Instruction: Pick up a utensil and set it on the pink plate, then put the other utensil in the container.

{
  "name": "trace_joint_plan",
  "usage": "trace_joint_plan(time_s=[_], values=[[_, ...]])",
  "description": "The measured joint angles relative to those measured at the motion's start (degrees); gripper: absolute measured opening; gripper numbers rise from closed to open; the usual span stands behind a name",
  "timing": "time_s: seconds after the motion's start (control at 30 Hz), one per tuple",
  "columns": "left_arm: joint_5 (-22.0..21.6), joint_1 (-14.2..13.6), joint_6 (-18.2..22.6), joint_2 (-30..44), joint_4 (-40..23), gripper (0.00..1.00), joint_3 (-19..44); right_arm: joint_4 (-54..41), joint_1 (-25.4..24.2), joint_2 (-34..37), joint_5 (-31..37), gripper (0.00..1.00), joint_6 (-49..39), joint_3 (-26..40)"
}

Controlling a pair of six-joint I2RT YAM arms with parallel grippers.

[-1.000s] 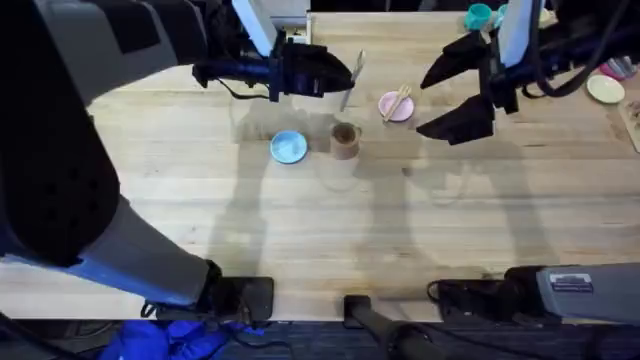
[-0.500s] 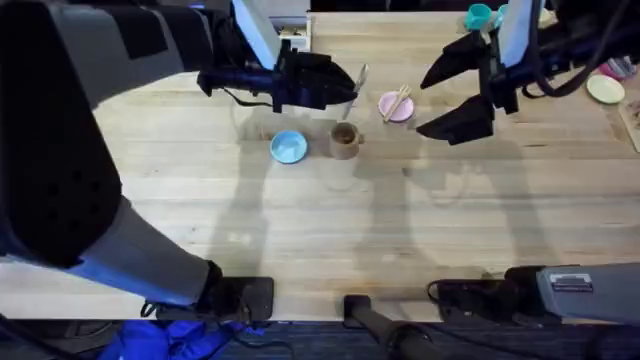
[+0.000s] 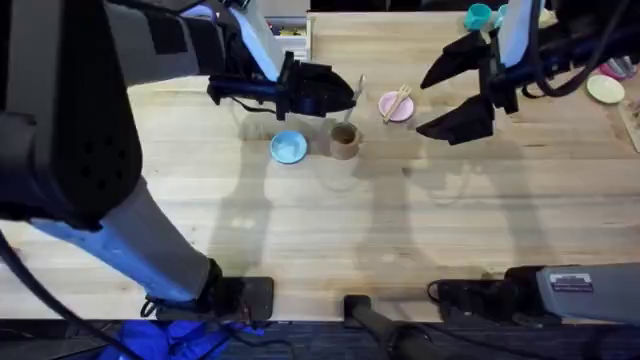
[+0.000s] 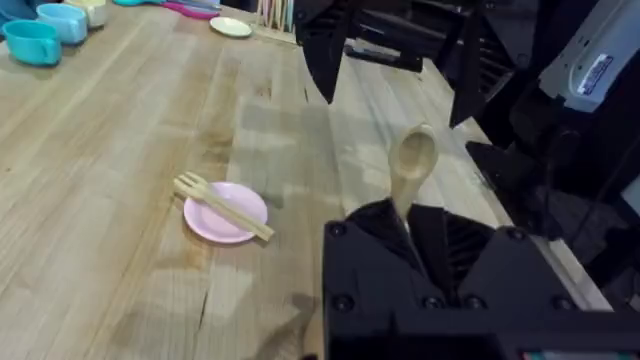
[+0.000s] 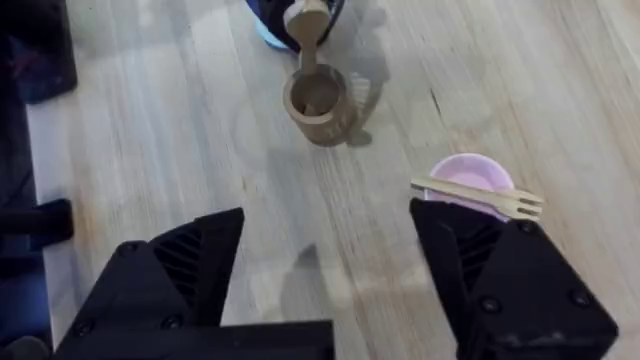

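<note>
Pinching 1 spoon (image 4: 412, 163), left hand (image 3: 335, 87), right hand (image 3: 455, 88) spread, 1 fork (image 3: 396, 101) on pink plate (image 3: 391, 110)

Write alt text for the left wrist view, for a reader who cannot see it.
The left gripper holds a wooden spoon by its handle, bowl pointing away, above a wooden table. Beyond it, a wooden fork lies across a small pink plate.

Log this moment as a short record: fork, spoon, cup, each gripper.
fork: lying across the pink plate, fork ends overhanging the rim
spoon: spoon held bowl outward in the left gripper, above the table near the cup
cup: brown cup upright beside the blue plate, nothing visible inside
left gripper: shut on spoon
right gripper: right gripper open, holding nothing, raised near the pink plate
</note>
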Motion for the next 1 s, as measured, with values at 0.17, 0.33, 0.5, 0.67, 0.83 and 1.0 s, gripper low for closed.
trace_joint_plan(time_s=[0.17, 0.33, 0.5, 0.67, 0.83, 1.0], values=[[0.8, 0.0, 1.2, 1.0, 0.3, 0.041, 0.0, 0.0, 0.0, 0.0, 0.0, 0.997, 0.0, 0.0], [1.1, 0.0, 2.0, 3.4, 0.4, 0.041, 0.0, 0.0, 0.0, 0.0, 0.0, 0.997, 0.0, 0.0], [1.1, -0.1, 2.7, 4.9, 0.4, 0.041, 0.0, 0.0, 0.0, 0.0, 0.0, 0.997, 0.0, 0.0], [1.0, -0.4, 3.1, 6.4, 0.4, 0.041, 0.0, 0.0, 0.0, 0.0, 0.0, 0.997, 0.0, 0.0], [0.5, -0.5, 3.2, 7.2, 0.4, 0.041, 0.0, 0.0, 0.0, 0.0, 0.0, 0.997, 0.0, 0.0], [-0.7, -0.5, 3.2, 7.2, 0.4, 0.041, 0.0, 0.0, 0.0, 0.0, 0.0, 0.996, 0.0, 0.0]])
